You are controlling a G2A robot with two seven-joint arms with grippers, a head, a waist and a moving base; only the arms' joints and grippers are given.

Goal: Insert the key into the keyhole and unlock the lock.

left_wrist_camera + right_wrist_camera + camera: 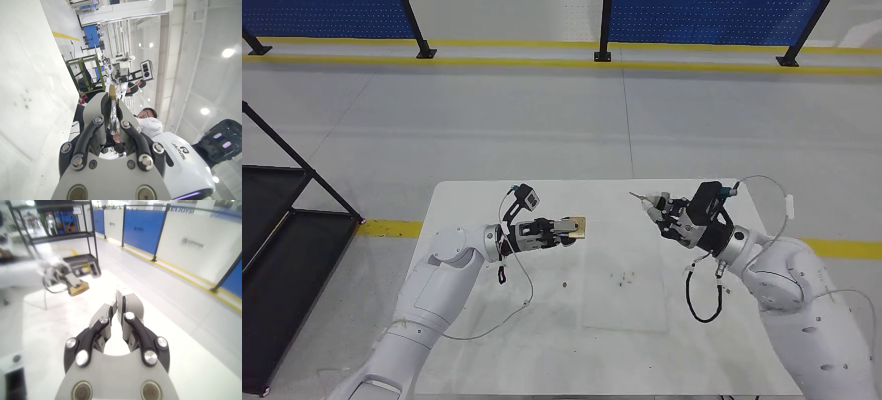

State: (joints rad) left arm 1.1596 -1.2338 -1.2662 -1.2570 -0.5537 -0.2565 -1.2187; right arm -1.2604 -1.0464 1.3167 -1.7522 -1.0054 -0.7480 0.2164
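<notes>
Two grippers are up off the table (542, 330), tips facing each other across a gap. The left gripper (112, 101) is clamped hard on the silver shackle (113, 115), and the brass lock (112, 92) sticks out just past its fingertips. Gripping by the shackle probably leaves the body's far end free and presented to the other arm. The keyhole is too small to make out. The right gripper (116, 306) has its jaws pinched nearly together. The top view shows a thin sliver poking out beyond its tips, likely the key (639, 197), held by the head so the blade leads. It is too fine to be sure, and between the pads in its own wrist view the key can't be made out. The lock sits ahead of the right gripper, toward the left arm's side and well apart from it, with nothing touching. My read is that this is the pre-insertion stage: both parts are held in the air but not yet lined up. The next move needs the blade brought square to the lock's end face. The risk is that a thin key in a pinch grip twists or slips if it meets the brass off-axis.
</notes>
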